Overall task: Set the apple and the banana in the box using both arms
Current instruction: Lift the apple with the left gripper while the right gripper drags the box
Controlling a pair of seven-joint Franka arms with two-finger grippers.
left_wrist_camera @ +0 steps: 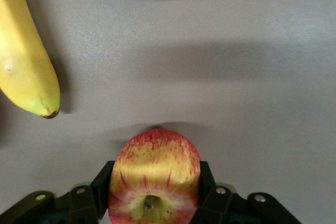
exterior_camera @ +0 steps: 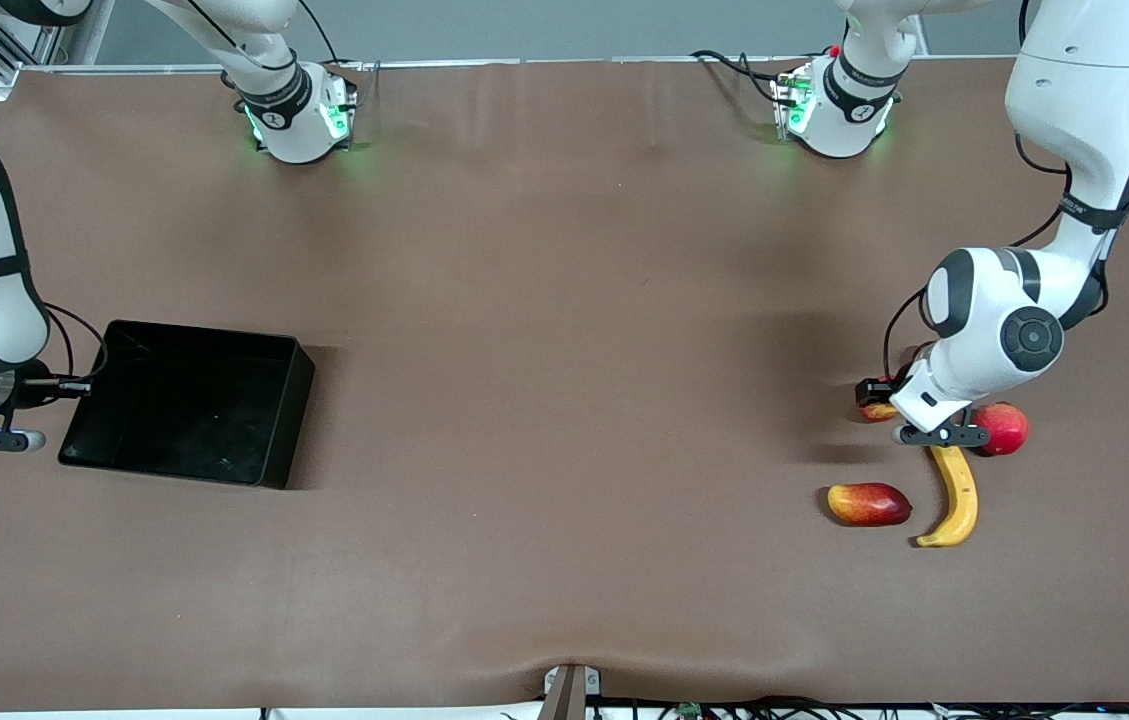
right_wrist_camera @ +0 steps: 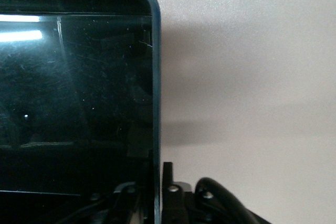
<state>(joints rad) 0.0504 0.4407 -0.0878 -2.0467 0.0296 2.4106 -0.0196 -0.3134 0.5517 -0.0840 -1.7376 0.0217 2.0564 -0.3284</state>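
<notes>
While the front view partly hides it under the wrist, the left wrist view shows the left gripper (left_wrist_camera: 153, 203) clamped on the apple (left_wrist_camera: 155, 174), arm bent low near the table's left-arm end beside the banana (exterior_camera: 956, 497). Right gripper (right_wrist_camera: 157, 195) pinches the box (exterior_camera: 84, 440) wall at the right-arm edge.

Brown matte desk (exterior_camera: 564, 300), slight creases, even overhead light; grey wall (exterior_camera: 574, 28) along the bases' edge.
</notes>
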